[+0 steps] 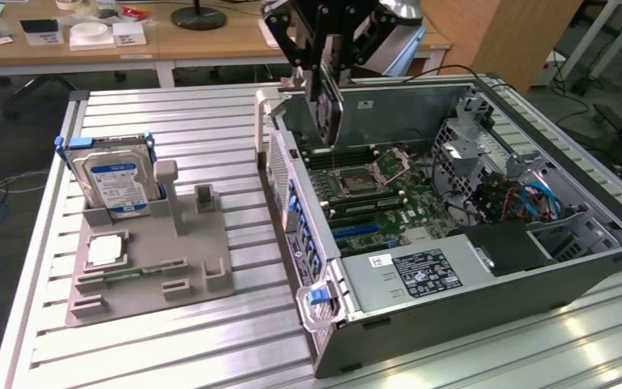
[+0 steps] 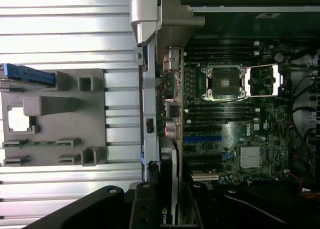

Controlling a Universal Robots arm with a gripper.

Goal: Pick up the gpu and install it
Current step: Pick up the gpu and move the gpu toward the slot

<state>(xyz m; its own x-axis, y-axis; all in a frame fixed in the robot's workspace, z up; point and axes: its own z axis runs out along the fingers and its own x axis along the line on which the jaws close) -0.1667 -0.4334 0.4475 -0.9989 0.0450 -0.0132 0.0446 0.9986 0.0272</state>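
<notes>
gpu (image 1: pixel 330 117): hangs on edge from the tool above the open computer case, over the side of the motherboard nearest the fixture. In the wrist view I see the gpu (image 2: pixel 169 164) edge-on, running along the case wall beside the expansion slots. I cannot tell whether its lower edge touches the board.
tool (image 1: pixel 322 77): clamped on the gpu's upper edge, with 1 finger on each face of the card.
desk (image 1: pixel 181 121): slatted pale metal that carries the fixture and the case.
hard drive (image 1: pixel 117 180): farthest to the exterior view's left, upright in a slot of the fixture, with its blue-white label facing the camera.
processor chip (image 1: pixel 106 251): a small silver square lying flat in a recess of the fixture, in front of the hard drive.
memory stick (image 1: pixel 127 277): a thin green strip lying in the fixture just beside the chip.
fixture (image 1: pixel 198 259): a grey moulded holder lying flat on the desk, close beside the case.
computer case (image 1: pixel 602 267): lies on its side, open upward, to the exterior view's right of the fixture.
motherboard (image 1: pixel 387 211): lies flat on the case floor. I see its processor socket (image 1: pixel 352 180) with the retaining frame folded open.
power supply (image 1: pixel 424 271): a grey box with a black label at the near end of the case.
blue cables (image 1: pixel 533 198): looped among the drive bays, farthest to the exterior view's right.
</notes>
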